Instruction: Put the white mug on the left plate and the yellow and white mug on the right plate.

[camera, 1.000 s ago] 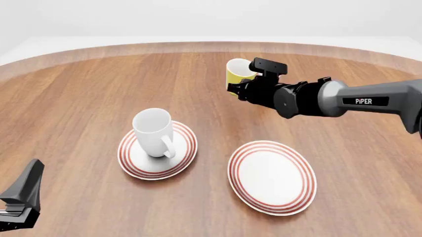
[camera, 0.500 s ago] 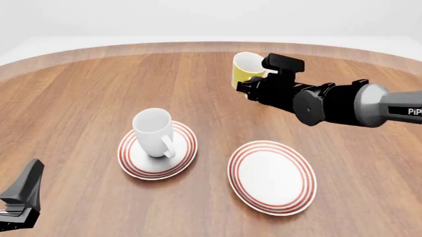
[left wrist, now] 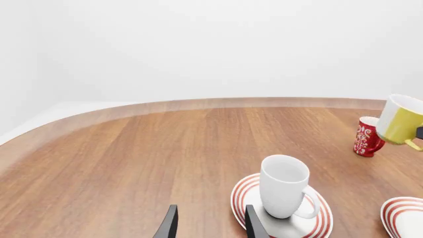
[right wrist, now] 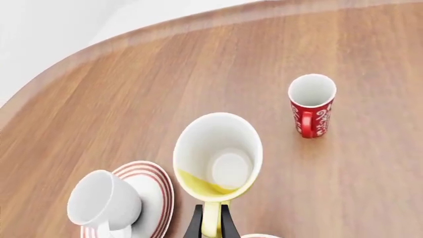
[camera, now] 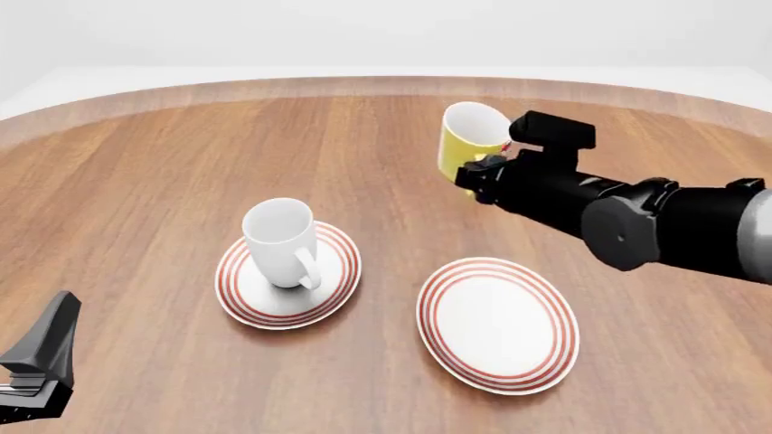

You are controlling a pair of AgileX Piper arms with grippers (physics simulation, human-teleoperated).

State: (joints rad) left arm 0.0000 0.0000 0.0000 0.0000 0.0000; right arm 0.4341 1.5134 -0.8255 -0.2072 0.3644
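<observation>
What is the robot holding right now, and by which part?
The right gripper holds the yellow mug by its handle, lifted off the table. The left gripper holds nothing.

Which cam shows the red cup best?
Right wrist view: the red cup stands whole and upright, white inside visible. Left wrist view shows it small and partly behind the yellow and white mug. Front view doesn't show it.
</observation>
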